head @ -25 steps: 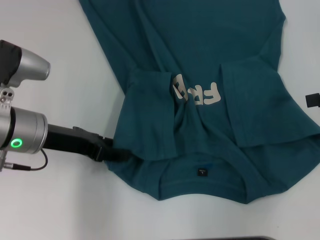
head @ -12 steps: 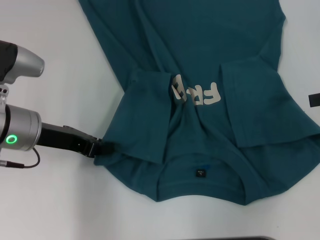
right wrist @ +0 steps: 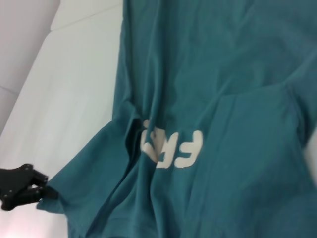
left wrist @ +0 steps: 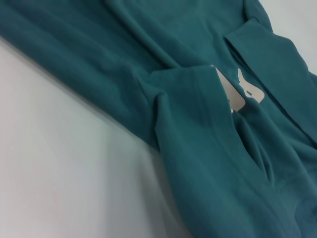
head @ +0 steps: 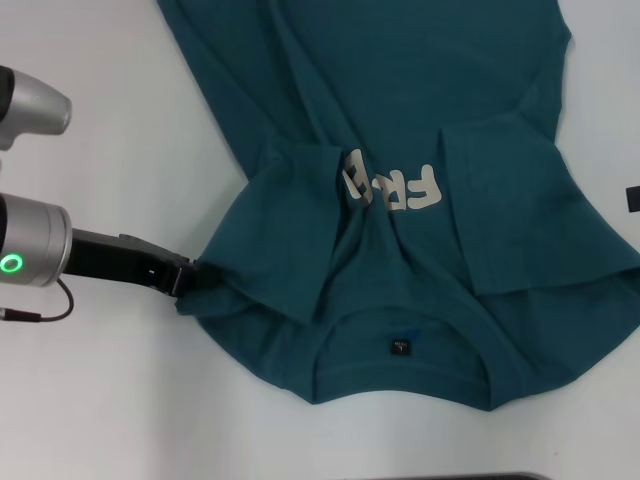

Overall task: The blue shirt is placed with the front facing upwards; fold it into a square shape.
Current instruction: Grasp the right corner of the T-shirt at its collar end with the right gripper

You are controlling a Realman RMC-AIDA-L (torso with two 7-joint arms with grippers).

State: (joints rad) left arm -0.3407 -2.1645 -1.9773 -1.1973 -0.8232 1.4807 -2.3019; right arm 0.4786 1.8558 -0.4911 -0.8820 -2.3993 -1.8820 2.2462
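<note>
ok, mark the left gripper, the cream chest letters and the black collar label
left gripper (head: 190,277): head view, tips at the shirt's sleeve edge.
cream block letters (head: 395,187): head view, middle of print.
small black collar label (head: 402,345): head view, centre of label.

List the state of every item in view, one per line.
Dark teal-blue cotton T-shirt: front up, both sleeves folded in over the chest, one shoulder edge pinched.
Left gripper: shut on the shirt's edge.
Right gripper: barely in view at the shirt's other side.
White table: bears the shirt.

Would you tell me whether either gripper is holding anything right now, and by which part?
The left gripper is shut on the blue shirt, pinching the outer edge of its folded-in sleeve. The right gripper holds nothing visible.
</note>
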